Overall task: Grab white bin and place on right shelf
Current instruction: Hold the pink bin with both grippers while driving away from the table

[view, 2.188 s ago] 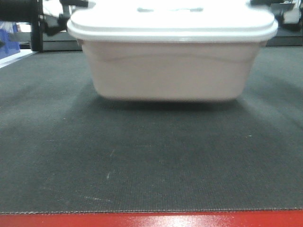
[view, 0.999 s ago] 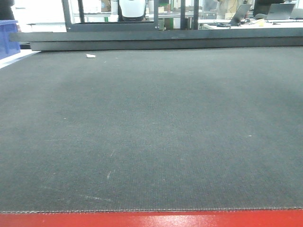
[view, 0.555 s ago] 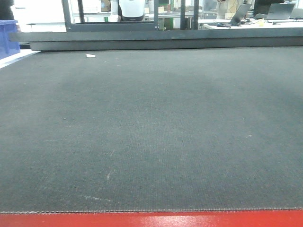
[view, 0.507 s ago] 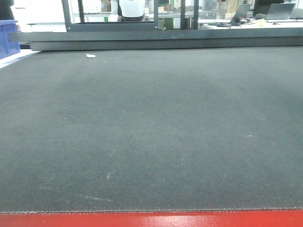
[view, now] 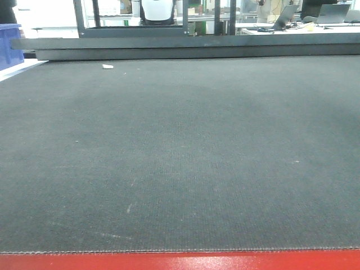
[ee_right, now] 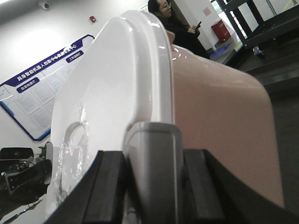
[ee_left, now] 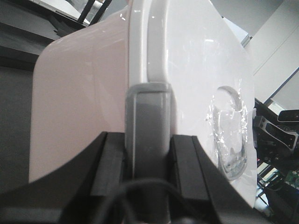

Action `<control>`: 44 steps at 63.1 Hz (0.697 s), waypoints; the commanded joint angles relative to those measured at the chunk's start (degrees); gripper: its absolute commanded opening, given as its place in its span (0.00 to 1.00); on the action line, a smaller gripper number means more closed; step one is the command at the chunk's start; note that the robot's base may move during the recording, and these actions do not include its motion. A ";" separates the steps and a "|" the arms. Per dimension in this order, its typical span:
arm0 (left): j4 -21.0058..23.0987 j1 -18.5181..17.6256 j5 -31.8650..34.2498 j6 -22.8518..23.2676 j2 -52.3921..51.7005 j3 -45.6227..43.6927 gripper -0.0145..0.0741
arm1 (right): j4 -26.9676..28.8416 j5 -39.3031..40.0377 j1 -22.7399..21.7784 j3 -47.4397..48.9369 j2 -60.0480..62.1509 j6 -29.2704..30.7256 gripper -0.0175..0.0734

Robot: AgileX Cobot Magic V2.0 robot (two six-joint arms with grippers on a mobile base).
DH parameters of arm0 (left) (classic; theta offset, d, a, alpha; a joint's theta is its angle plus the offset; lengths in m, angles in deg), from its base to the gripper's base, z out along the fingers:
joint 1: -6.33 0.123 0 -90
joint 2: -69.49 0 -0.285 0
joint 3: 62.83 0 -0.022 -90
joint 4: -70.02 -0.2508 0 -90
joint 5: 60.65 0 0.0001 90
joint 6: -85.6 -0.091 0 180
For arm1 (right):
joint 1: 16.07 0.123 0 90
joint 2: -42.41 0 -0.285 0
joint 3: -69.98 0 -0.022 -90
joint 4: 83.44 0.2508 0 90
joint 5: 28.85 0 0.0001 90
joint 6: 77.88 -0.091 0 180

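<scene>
**Both grippers clamped on the bin's end clips**

Left gripper (ee_left: 148, 137): its black fingers (ee_left: 110, 158) squeeze tight on a grey plastic clip (ee_left: 148, 107). The clip sits at the rim of the big pale pinkish-white plastic bin (ee_left: 79, 93) w/ rounded corners.

Right gripper (ee_right: 153, 156): same thing, its black fingers (ee_right: 110, 186) are clamped on the bin's other grey clip (ee_right: 152, 137). So the bin is held btw the two grippers, one at each end. Its flat shiny white lid (ee_left: 196, 60) is on.

The front view shows only the wide dark grey woven mat (view: 180, 157). Can't tell how high the bin is over the mat.

- A shiny red table edge (view: 180, 262) runs along the mat's near side.
- A small white scrap (view: 107, 66) lies on the mat's far left part.
- A long dark metal rail (view: 185, 49) lies along the mat's far side.
- A blue plastic crate (view: 10, 48) stands just past the mat's far-left corner.
- An open grey laptop (view: 333, 12) sits well past the mat's far-right side.
- A person w/ glasses & a dark top (ee_right: 166, 16) stands well beyond the mat.
</scene>
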 commanded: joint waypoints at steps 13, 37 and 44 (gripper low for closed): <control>4.00 -2.93 -17.19 -2.22 -2.41 -2.00 0.02 | 4.07 -17.50 2.83 2.05 2.63 0.97 0.26; 4.00 -2.93 -17.19 -2.22 -2.41 -2.00 0.02 | 4.07 -17.21 2.83 2.05 2.63 0.97 0.26; 4.00 -2.93 -17.19 -2.22 -2.41 -2.00 0.02 | 4.07 -17.11 2.83 2.05 2.63 0.97 0.26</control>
